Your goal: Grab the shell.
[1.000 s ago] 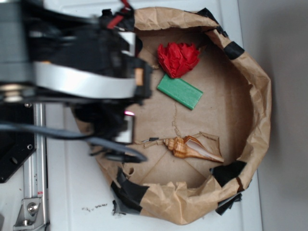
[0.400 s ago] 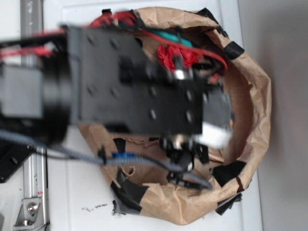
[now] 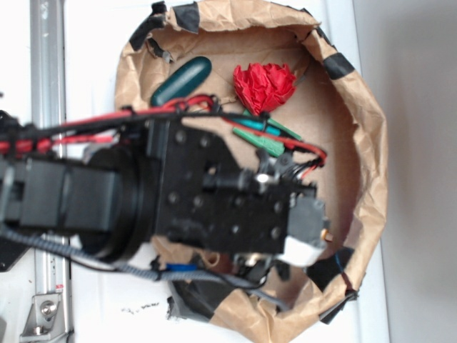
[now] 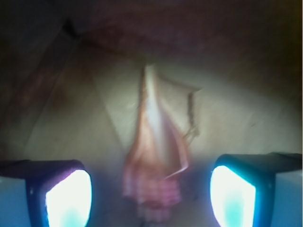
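Step in hand, as I judge it: final approach, pre-grasp, nothing gripped yet. The wrist view has the black two-finger gripper [image 4: 149,196] spread wide, one glowing fingertip pad [image 4: 68,198] bottom left, the other bottom right, with clear space between them. The tan-and-orange spiral seashell with a pale pinkish opening [image 4: 154,156] lies in that gap, roughly centred (blurred at the near end, so I can't tell which fingertip is closer, or whether either touches it). Its fat whorled end sits nearest the camera; the long thin tip runs away from the gripper along the brown paper floor [image 4: 227,123].

Next move probably calls for a short drop straight down, then closing across the fat body rather than the tip. The body looks ridged and rounded, so a squeeze off-centre could squirt it out.

In the exterior view the black arm hides the shell entirely. Beyond it in the crumpled paper nest [image 3: 371,143]: a green flat block [image 3: 275,139], a dark green capsule-shaped piece [image 3: 180,80] and a crumpled red paper flower [image 3: 264,86], all well apart from the gripper.
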### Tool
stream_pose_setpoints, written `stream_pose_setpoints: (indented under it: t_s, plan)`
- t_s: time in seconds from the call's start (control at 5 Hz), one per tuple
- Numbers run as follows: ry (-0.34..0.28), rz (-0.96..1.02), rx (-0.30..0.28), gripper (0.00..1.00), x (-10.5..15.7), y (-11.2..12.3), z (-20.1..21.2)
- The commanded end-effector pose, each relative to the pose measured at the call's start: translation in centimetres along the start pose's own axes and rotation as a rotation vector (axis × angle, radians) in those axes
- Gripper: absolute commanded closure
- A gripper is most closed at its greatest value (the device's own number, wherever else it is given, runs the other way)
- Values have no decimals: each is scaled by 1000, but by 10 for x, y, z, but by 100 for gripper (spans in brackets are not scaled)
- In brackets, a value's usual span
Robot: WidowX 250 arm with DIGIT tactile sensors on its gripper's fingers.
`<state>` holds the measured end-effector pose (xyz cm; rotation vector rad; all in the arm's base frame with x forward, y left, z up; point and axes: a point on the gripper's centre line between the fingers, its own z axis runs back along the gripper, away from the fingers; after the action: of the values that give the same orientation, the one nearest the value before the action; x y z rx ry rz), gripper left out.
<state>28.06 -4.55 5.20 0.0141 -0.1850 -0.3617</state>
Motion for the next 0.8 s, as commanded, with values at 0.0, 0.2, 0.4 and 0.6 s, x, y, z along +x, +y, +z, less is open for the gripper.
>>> stream_pose_setpoints:
  t_s: [0.0,0.2,0.4,0.6]
  plan:
    - [8,-11,78,0,4,-2,-14]
    - [49,19,127,100,2,3,-26]
    - [41,59,131,100,2,14,-19]
    - [-29,141,119,100,7,29,24]
